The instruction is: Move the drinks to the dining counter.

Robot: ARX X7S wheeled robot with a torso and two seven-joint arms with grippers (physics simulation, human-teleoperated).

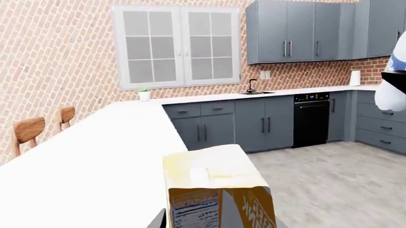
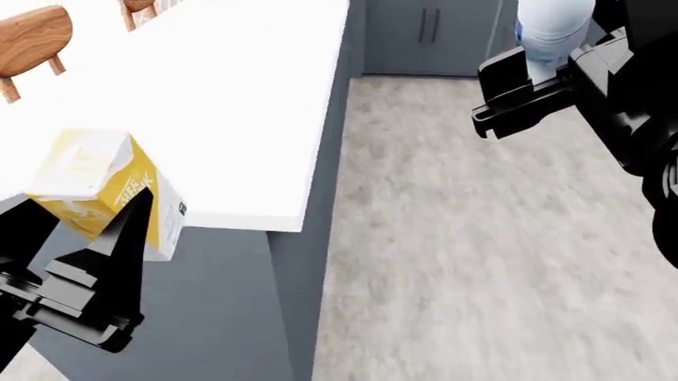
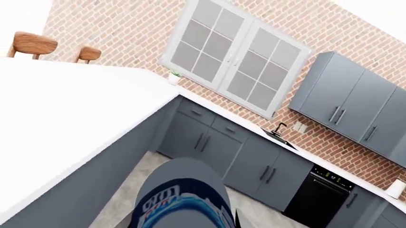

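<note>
Print on the juice carton (image 1: 219, 202) and water bottle (image 3: 180, 202) is illegible.

Blue-labelled water bottle (image 3: 180, 199) looms beside the white dining counter (image 3: 70, 109).

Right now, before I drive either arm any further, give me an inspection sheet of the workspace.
Surface: dining counter, long and white on a grey base; the visible top is bare.
Job's things: juice carton, tilted, over the counter's near edge, not set down; water bottle off to the side over the grey floor.
Clutter: nothing seen on the counter.
Grippers: left end effector shut on the juice carton; right end effector shut on the water bottle.
Cables: nothing seen.
Surroundings: wooden chairs along the counter's far side; brick wall, window, grey cabinets, sink, black oven, small potted plant.
</note>
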